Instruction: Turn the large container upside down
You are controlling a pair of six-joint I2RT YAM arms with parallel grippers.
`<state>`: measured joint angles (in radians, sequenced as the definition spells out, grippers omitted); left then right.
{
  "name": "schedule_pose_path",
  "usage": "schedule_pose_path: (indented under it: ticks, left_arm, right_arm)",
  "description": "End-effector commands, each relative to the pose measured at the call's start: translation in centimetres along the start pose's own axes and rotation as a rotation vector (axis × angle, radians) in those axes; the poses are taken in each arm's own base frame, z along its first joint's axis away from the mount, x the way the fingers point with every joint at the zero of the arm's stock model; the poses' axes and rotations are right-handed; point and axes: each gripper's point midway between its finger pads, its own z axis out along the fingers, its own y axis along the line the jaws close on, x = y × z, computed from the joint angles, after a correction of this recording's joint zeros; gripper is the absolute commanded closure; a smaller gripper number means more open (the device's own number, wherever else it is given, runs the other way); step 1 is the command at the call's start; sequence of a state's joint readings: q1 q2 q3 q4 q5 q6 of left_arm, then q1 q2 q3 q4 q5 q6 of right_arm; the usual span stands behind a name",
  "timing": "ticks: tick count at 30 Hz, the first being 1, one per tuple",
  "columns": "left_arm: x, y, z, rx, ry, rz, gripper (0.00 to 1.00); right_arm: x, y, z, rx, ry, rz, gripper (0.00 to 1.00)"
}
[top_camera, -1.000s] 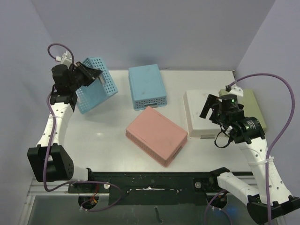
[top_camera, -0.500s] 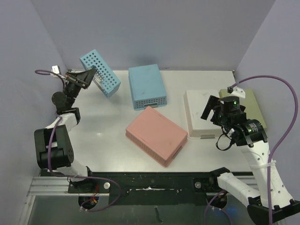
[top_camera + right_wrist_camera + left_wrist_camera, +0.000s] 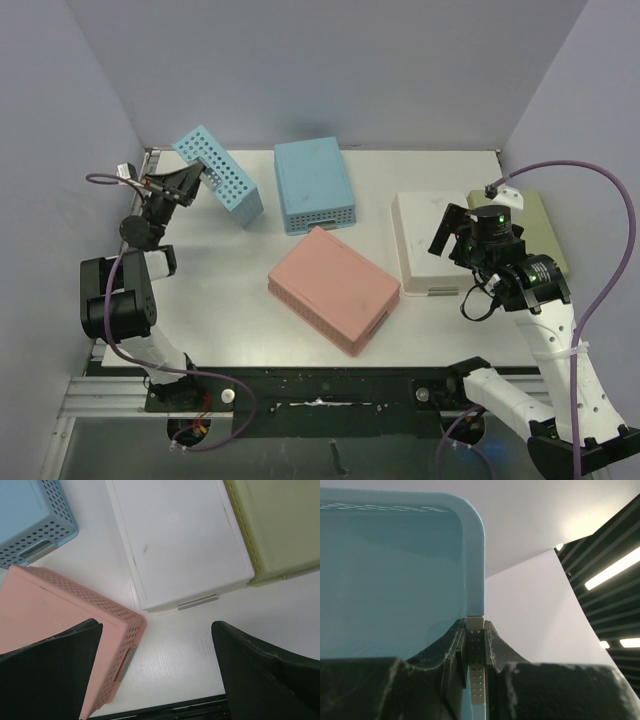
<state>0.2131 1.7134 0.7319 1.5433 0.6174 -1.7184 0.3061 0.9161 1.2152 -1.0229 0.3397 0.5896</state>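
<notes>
**Blue basket held tilted over the far-left corner**

The white desk [image 3: 220,270] has a smooth matt top. The pink container [image 3: 333,288] lies bottom-up near the middle, a rounded plastic rectangle with rows of small round holes along its walls and a slot handle at one end. To its right, the white container [image 3: 180,540] is also bottom-up, with a plain smooth base faintly scuffed. Just beside that lies an olive container [image 3: 275,525] with perforated sides. At the far middle, a light blue container [image 3: 314,183] rests bottom-up, with dotted walls and a slot handle. The blue perforated container [image 3: 218,178] hangs tilted over the desk's far-left corner, its holed wall facing up. The left fingers [image 3: 447,647] are clamped on its grey handle. The right fingers [image 3: 50,670] are spread wide, gripping nothing, above the desk between the pink and white containers
</notes>
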Motion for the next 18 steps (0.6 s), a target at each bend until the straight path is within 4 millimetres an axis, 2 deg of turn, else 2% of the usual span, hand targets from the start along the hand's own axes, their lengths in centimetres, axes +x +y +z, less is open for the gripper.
schedule_pose_path:
  ticks: [1,5,9,10,12,15,16,18]
  left_arm:
    - [0.5,-4.1,-1.4,0.178,0.003,0.147,1.00]
    - [-0.3,-3.8,-2.6,0.146,-0.013,0.105,1.00]
    - [-1.9,-2.9,-5.6,0.075,-0.070,0.046,1.00]
    - [-2.1,-2.8,-6.4,0.060,-0.081,0.047,0.94]
    - [-2.1,-2.5,-7.7,0.030,-0.090,0.040,0.70]
    - [-1.1,-1.7,-9.5,-0.018,-0.079,0.016,0.41]
    - [-0.6,-1.3,-10.0,-0.038,-0.078,0.004,0.34]
    - [0.0,-0.3,-11.1,-0.095,-0.080,-0.020,0.30]
  right_arm:
    - [-0.7,-0.1,-0.3,-0.002,-0.030,0.015,0.02]
    - [-0.7,-0.1,-0.3,-0.001,-0.030,0.015,0.03]
    - [-0.5,-0.1,-0.2,-0.004,-0.027,0.011,0.02]
    - [-0.4,0.0,-0.2,-0.007,-0.026,0.012,0.03]
    - [-0.3,0.1,0.0,-0.013,-0.023,0.007,0.02]
    - [-0.1,0.3,0.5,-0.015,-0.012,-0.002,0.02]
    - [-0.2,0.4,0.5,-0.016,-0.010,-0.003,0.02]
    - [-0.2,0.5,0.6,-0.020,-0.008,-0.006,0.02]
